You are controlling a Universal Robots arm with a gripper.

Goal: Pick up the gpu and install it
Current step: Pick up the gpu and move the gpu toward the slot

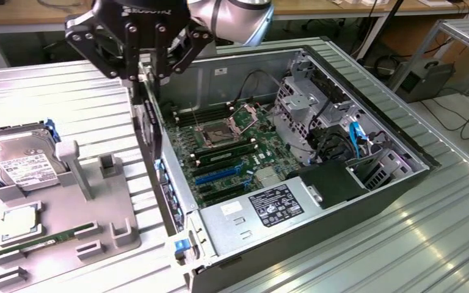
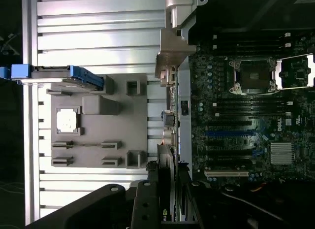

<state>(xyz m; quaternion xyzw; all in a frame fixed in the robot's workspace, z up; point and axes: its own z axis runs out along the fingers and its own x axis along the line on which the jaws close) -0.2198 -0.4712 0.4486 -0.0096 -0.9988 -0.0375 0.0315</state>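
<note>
Black gpu (image 2: pixel 168 182) clamped edge-on in end effector (image 1: pixel 146 82)

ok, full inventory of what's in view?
gpu: 1, black, held upright at the computer case's fixture-side wall
computer case: 1, grey, open, on table
motherboard: 1, green, inside computer case
hard drive: 1, silver, on fixture
memory stick: 1, green, on fixture
processor chip: 1, silver, on fixture
fixture: 1, grey, exterior view's left of computer case
table: 1, silver, ribbed
gripper: 1, black, shut on gpu
</note>
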